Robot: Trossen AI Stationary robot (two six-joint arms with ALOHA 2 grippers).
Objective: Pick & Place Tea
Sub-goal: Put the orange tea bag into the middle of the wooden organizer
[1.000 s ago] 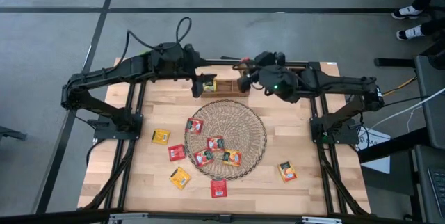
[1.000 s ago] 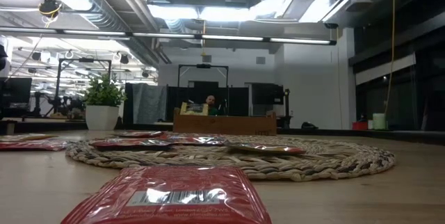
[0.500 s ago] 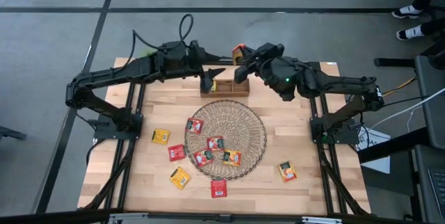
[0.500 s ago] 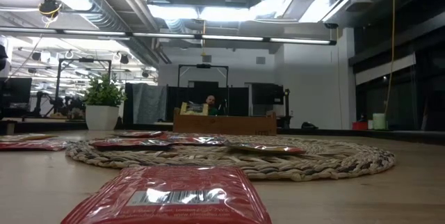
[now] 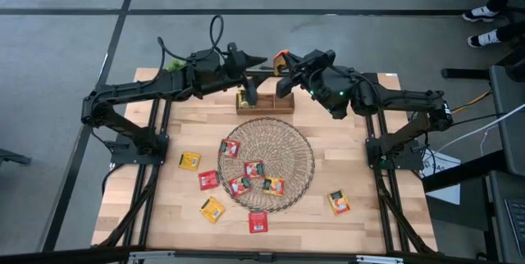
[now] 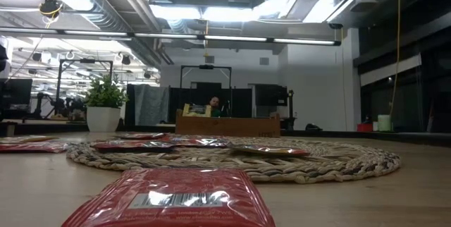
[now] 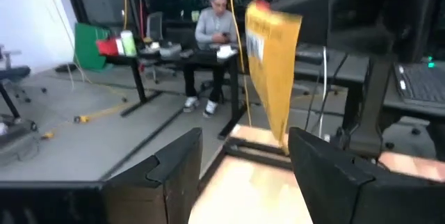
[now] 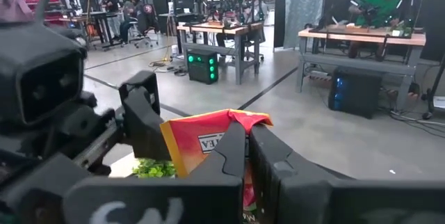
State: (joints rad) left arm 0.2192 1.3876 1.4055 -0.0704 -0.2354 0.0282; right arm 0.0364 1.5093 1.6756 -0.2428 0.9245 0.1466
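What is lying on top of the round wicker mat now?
Four tea sachets lie on the wicker mat: red ones and an orange one. Anything beneath them is hidden.

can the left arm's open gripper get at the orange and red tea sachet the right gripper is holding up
Probably yes. The left gripper is open with the orange and red tea sachet hanging just ahead of its gap; nothing sits between them. The right gripper, shut on the sachet, holds it up by the wooden box.

Even overhead light, glaring ceiling lamps in low view, blurred left wrist view
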